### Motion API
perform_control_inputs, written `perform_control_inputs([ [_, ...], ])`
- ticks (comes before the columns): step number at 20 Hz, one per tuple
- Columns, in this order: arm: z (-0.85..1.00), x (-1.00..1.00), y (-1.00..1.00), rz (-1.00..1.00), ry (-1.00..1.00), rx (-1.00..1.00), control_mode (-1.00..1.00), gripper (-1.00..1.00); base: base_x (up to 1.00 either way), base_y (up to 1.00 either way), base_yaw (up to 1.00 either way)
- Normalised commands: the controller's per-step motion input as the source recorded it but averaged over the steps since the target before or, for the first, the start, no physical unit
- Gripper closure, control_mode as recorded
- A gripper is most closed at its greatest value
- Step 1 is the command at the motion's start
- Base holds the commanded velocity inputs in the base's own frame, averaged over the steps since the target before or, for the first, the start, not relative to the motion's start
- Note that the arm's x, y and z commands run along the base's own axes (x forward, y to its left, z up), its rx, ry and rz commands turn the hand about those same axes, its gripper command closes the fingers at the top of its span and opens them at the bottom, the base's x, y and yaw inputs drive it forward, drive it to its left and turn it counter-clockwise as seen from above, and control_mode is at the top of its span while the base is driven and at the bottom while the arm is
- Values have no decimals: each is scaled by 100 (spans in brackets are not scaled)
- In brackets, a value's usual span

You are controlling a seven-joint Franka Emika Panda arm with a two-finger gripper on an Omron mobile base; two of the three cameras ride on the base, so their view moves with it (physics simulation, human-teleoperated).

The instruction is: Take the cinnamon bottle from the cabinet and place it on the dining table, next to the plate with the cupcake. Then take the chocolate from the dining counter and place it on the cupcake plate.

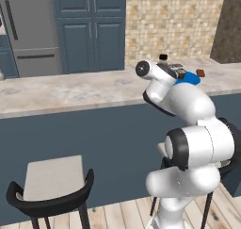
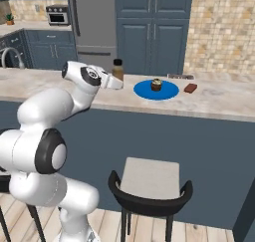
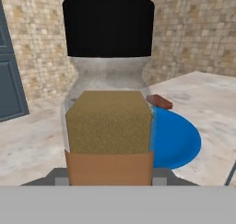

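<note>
Left base view: one cinnamon bottle [image 1: 163,58], black cap showing above the arm's wrist, over the dining table [image 1: 70,91]; one blue plate [image 1: 190,77], mostly hidden behind the arm; one chocolate [image 1: 200,73] on the marbled top just right of the plate; two stools [image 1: 52,188] at the near side, the second partly behind the arm.
Right base view: gripper [image 2: 117,81] at the bottle [image 2: 117,69], which stands upright just left of the plate [image 2: 156,90], apart from it; whether its base touches the top I cannot tell. One cupcake [image 2: 156,84] in the plate's middle, seen here and partly from the left. Chocolate [image 2: 190,88] right of the plate, off it. One stool [image 2: 149,186] fully seen.
Hand view: bottle [image 3: 109,103] close up between the fingers, black cap on top, tan contents; plain tan label, no writing readable. Plate [image 3: 177,142] and chocolate [image 3: 159,101] behind its right side.
Fingers: part-open, seemingly closed round the bottle's body.
</note>
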Motion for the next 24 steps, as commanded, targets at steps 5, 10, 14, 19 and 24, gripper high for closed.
perform_control_inputs([
  [5, -11, 27, 0, 0, 2, 0, -100, 100, 0, 0, 0],
  [10, -18, 19, 0, 0, 4, 0, -100, 100, 0, 0, 0],
  [14, -28, 14, 0, 0, 7, 1, -100, 100, 0, 0, 0],
  [19, -25, 11, 0, 0, 2, 0, -100, 100, 0, 0, 0],
  [24, -32, 6, -4, 0, 1, 0, -100, 100, 0, 0, 0],
])
